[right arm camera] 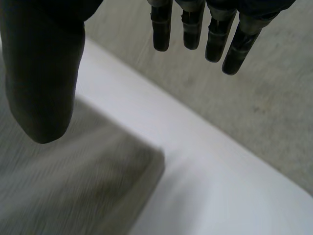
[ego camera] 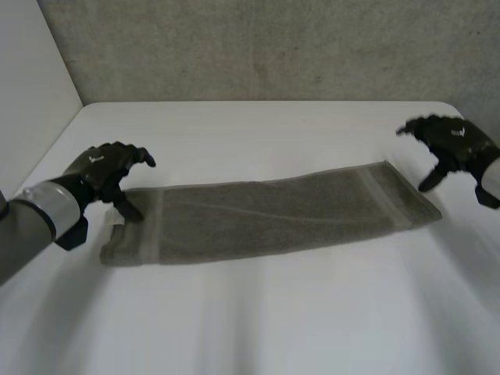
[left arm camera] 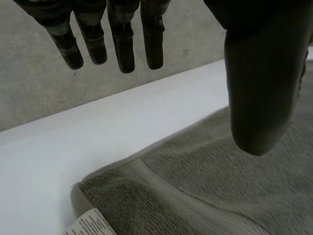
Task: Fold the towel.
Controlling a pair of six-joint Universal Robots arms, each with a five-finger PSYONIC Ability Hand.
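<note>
Grey terry-cloth towel with nubby matt pile, smooth white table, rough concrete wall

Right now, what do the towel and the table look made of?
Towel: likely terry cotton, matte grey; fuzzy pile with flat woven bands near the ends. Table: smooth white top, faint sheen, perhaps laminate or plastic; can't tell which.

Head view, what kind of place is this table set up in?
Probably a robotics lab or test cell: a plain white table, a bare concrete wall behind it, and one grey towel laid out flat.
</note>
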